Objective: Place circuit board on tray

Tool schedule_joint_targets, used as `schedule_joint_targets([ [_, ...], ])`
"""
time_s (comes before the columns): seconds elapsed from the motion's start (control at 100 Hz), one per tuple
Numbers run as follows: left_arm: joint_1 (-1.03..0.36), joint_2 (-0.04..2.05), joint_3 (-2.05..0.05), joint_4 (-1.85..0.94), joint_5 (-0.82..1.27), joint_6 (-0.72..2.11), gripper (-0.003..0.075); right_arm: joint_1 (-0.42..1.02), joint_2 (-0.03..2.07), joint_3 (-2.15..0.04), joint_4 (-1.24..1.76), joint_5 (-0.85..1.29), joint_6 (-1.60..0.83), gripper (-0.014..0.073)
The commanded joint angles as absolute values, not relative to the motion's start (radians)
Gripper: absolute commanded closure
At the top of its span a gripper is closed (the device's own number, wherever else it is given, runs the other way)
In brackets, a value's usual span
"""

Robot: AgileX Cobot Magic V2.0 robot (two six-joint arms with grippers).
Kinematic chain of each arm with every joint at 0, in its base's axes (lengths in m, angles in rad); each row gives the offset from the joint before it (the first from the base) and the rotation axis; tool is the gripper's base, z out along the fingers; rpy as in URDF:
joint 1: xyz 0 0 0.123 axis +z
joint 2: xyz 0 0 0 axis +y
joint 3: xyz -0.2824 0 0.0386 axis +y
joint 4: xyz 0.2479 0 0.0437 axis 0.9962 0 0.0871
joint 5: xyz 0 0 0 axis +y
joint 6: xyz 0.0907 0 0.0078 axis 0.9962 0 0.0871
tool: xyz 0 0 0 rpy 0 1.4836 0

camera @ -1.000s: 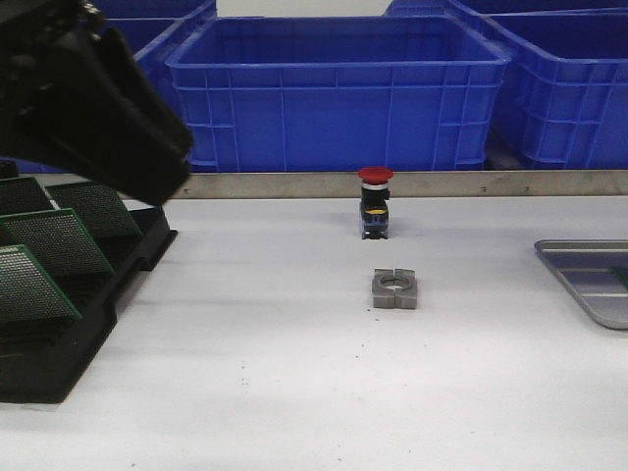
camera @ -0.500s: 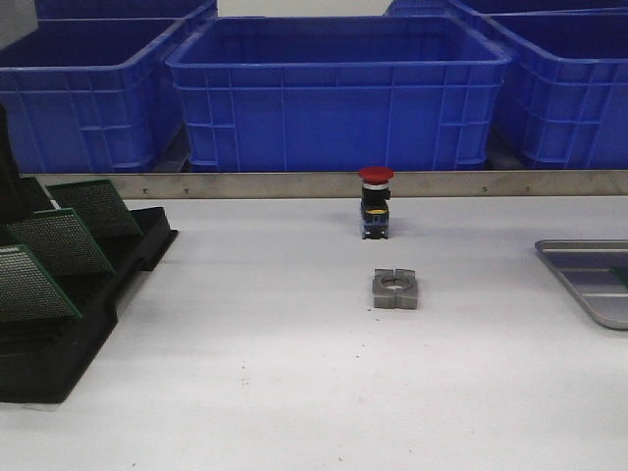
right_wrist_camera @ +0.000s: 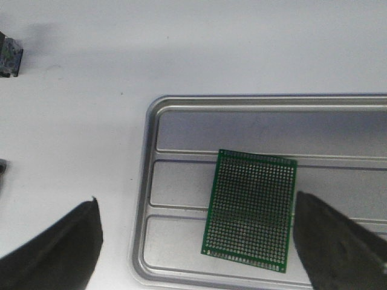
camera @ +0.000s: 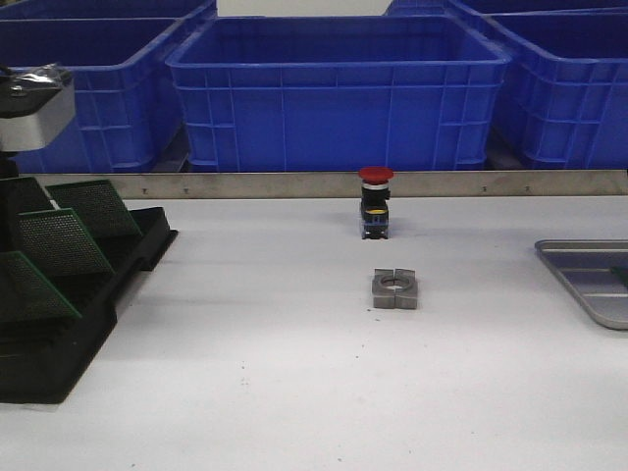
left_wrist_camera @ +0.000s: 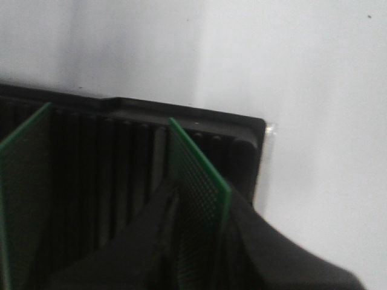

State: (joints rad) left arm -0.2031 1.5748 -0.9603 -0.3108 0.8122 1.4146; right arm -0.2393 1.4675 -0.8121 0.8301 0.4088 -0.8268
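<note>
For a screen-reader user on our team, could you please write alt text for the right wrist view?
A green perforated circuit board lies flat on the ribbed floor of a silver-grey metal tray on a white table. The right gripper hovers above, fingers spread wide to either side of the board, not touching it.

Rack (camera: 69, 294) left, tray (camera: 589, 280) right, nut (camera: 394, 288) between.

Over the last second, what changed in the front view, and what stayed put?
The left arm, which loomed large at upper left, drew back and dropped to the black rack; the left gripper now straddles a green circuit board. The red button, metal nut and tray stayed put.
</note>
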Motion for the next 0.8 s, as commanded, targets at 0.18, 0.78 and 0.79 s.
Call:
schedule_joint_targets([
  [0.18, -0.217, 1.544, -1.098, -0.367, 1.032, 1.399, 0.0737, -0.248, 1.412, -0.863, 0.850, 0.485, -0.841, -0.0059],
  [0.78, -0.398, 1.547, -1.223, -1.023, 1.127, 1.420, 0.0737, -0.041, 1.338, -0.958, 0.851, 0.948, -1.256, -0.0059],
  [0.79, -0.400, 1.547, -1.223, -1.029, 1.125, 1.420, 0.0737, -0.032, 1.338, -0.958, 0.851, 0.954, -1.263, -0.0059],
])
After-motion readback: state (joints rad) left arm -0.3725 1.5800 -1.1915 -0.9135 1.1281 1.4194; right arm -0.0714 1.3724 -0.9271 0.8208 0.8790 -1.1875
